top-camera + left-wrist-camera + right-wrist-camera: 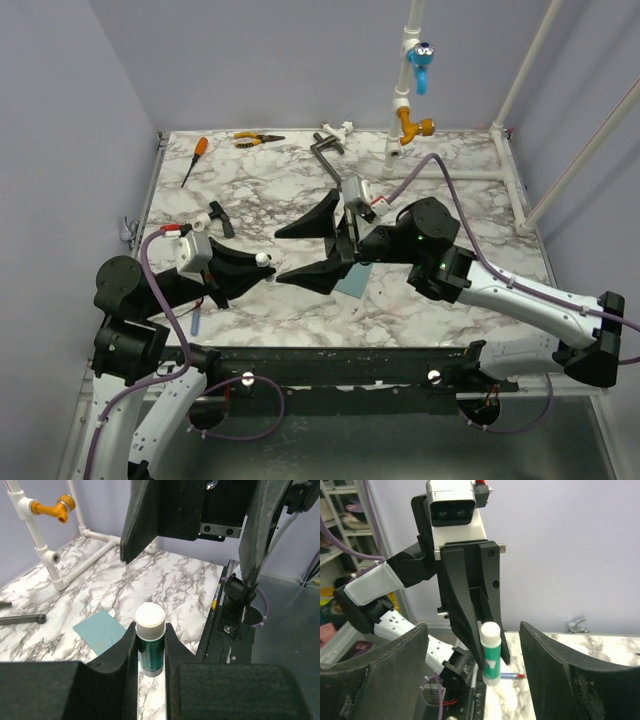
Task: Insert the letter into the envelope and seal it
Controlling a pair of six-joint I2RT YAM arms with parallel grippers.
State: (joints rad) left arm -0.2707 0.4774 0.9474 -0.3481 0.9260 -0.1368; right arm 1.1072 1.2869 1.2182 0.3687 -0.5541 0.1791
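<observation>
On the marble table [250,190], near the front edge, the blue envelope [100,631] lies flat. It sits just under the right arm, and nothing is holding it. The wrist view does not show if its flap is open or folded down.

The letter cannot be seen in any view. It may be inside the envelope, or it may be hidden by the arms. The pictures do not say which.

The left gripper [250,264] is clamped on a glue stick [150,645]. The stick is green with a white cap, and the cap is on. The gripper holds it up in the air, above the table, with the cap end sticking out past the fingers.

The right gripper [282,257] faces the glue stick. Its two fingers are spread wide apart and hold nothing. The cap sits just in front of the gap between them.

So the job looks like it has come to the sealing part. The next step is likely for the right gripper to close on the cap and pull it off. After that, glue has to go on the flap, and the flap has to be pressed shut. None of that is done yet.

A screwdriver [194,160] and pliers [256,139] lie at the far side, well apart from the work.
</observation>
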